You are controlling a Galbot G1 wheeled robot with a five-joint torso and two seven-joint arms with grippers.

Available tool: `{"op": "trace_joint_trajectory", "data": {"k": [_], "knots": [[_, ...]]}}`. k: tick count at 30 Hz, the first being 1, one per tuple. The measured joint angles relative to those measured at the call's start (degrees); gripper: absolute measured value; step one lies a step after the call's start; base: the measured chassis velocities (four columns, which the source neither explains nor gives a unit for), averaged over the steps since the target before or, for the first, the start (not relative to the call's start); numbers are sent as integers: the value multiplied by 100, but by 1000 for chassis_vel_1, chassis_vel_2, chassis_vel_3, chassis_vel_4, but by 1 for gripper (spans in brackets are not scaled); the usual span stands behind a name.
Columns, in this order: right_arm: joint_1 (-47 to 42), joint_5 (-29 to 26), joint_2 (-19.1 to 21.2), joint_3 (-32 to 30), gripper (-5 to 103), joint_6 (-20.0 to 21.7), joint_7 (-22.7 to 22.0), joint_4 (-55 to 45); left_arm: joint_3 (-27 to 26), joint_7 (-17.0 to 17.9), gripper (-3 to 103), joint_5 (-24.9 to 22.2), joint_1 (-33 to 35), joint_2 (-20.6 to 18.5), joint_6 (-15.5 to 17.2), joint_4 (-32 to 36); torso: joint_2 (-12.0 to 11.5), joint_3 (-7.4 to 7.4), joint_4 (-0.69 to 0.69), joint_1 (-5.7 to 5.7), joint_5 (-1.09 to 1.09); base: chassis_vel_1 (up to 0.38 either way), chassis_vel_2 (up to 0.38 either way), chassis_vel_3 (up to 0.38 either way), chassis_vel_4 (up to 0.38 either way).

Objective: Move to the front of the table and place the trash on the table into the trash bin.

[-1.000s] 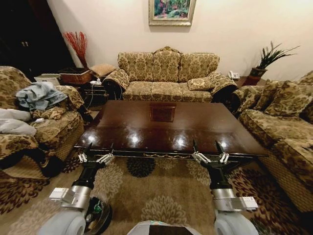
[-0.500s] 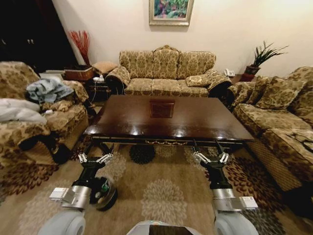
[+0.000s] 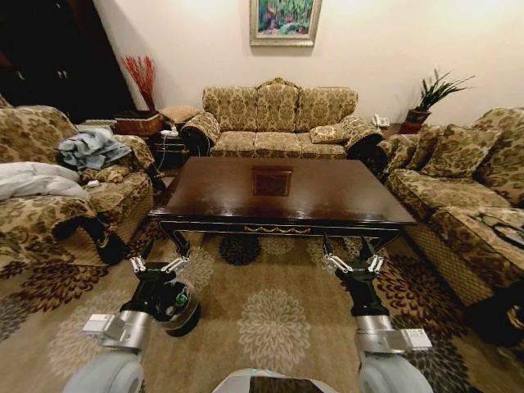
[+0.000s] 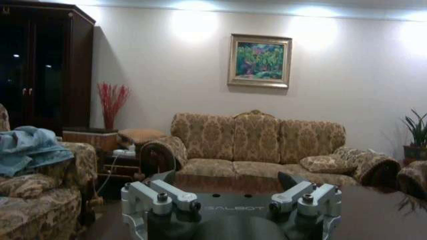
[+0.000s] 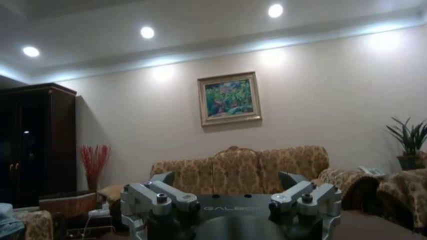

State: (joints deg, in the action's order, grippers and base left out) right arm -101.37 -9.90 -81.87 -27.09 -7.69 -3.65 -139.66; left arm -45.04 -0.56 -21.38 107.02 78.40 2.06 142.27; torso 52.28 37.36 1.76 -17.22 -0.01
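Head view: we are facing the long front edge of the table (image 3: 282, 192), standing back from it on the patterned carpet (image 3: 270, 319). Its glossy top is showing reflections and the square centre inlay; we are seeing no bottle, tube or can on it. The trash bin (image 3: 174, 304) is sitting on the carpet just beside the left arm, partly hidden by it, with something green inside. The left gripper (image 3: 160, 264) and the right gripper (image 3: 353, 262) are hanging short of the table edge, fingers spread, holding nothing.

Left wrist view: we are looking across the dark tabletop (image 4: 373, 210) toward the sofa (image 4: 257, 145); the left gripper (image 4: 230, 187) is showing its fingers parted around empty space.

Right wrist view: the right gripper (image 5: 230, 187) is likewise open and empty, pointing up at the painting (image 5: 230, 98).

Risks, as we are judging them: the bin is sitting so near the left arm that a forward drive or arm swing could tip it. Reaching for trash on a top that is looking bare could end in a closed, empty grasp.
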Motion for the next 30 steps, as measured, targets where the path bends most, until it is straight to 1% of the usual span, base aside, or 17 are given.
{"op": "trace_joint_trajectory", "data": {"k": [25,30], "knots": [[-3,0,0,0,100,0,0,0,0,0,100,0,2,1,1,1,4,-4,0,8,0,0,0,0,0],[-4,0,0,0,100,0,0,0,0,0,100,0,2,1,1,1,4,-4,0,8,1,-45,50,51,-59]]}}
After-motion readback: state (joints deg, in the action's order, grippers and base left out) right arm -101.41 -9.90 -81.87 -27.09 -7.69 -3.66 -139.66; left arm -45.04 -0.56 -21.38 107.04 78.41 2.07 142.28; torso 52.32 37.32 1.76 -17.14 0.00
